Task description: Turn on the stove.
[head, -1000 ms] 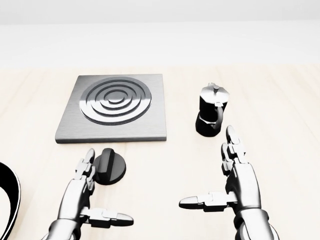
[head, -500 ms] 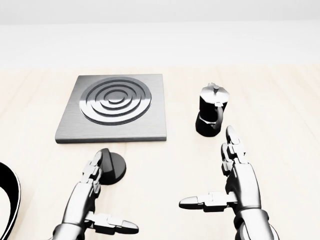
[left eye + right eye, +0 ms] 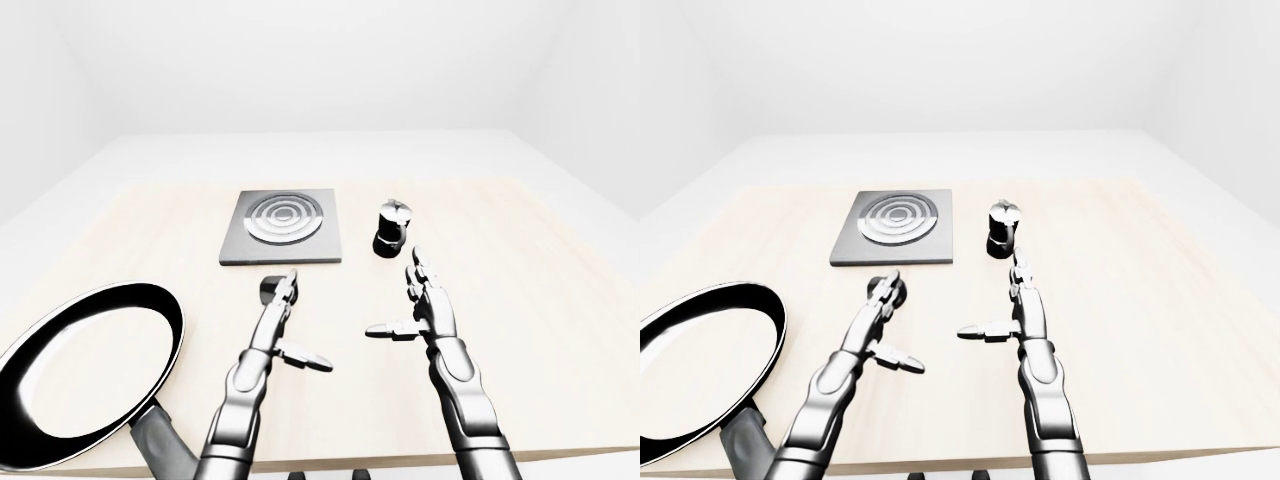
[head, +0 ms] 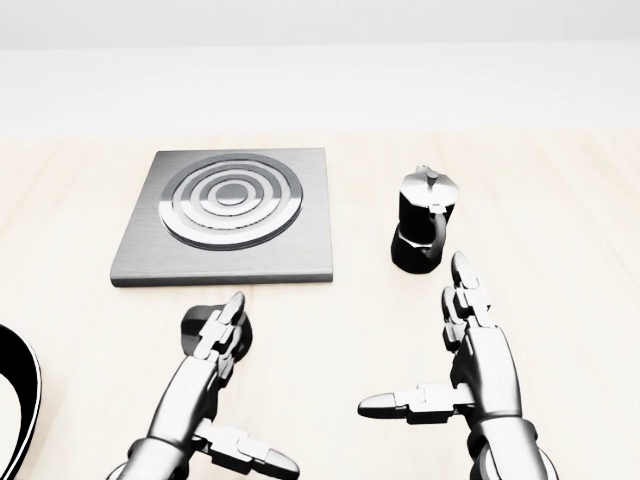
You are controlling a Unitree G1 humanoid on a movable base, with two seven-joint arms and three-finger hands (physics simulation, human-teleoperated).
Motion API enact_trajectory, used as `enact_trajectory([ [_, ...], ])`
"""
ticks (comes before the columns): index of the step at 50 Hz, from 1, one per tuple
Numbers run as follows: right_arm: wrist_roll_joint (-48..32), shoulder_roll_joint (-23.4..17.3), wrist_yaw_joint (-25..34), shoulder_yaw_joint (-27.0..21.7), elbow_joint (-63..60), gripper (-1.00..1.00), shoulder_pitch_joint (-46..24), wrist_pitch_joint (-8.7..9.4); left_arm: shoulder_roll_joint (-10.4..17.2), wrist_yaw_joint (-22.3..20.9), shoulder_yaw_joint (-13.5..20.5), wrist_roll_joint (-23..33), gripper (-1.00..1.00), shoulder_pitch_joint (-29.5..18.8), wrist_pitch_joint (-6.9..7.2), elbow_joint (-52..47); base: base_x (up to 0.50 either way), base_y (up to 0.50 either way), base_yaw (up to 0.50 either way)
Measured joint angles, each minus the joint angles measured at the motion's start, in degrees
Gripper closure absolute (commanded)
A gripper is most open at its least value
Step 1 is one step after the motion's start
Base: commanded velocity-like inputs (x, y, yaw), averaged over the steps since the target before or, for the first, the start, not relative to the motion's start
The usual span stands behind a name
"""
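The stove (image 4: 228,215) is a grey square plate with ring burner, upper left in the head view. Its black round knob (image 4: 198,324) lies on the table just below the plate, partly covered by my left hand (image 4: 240,390). That hand is open, fingers stretched flat over the knob, thumb pointing right. My right hand (image 4: 440,350) hovers open at lower right, away from the knob, fingers pointing up and thumb to the left.
A black moka pot (image 4: 424,231) stands right of the stove, just above my right hand. A large black frying pan (image 3: 85,370) lies at lower left in the left-eye view. The wooden table (image 3: 560,330) runs wide on the right.
My left hand has moved right and up, from beside the knob to over it, covering part of it. The right hand and the camera have stayed put.
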Motion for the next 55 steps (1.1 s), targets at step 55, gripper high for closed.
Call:
enact_trajectory([
  [55, 0.2, 0.0, -0.3, -0.1, 0.2, -1.0, -0.3, 0.61, 6.7, 7.4, 17.3, -15.1, -1.0, -2.8, 3.65, -58.5, 0.0, 0.0, 0.0],
])
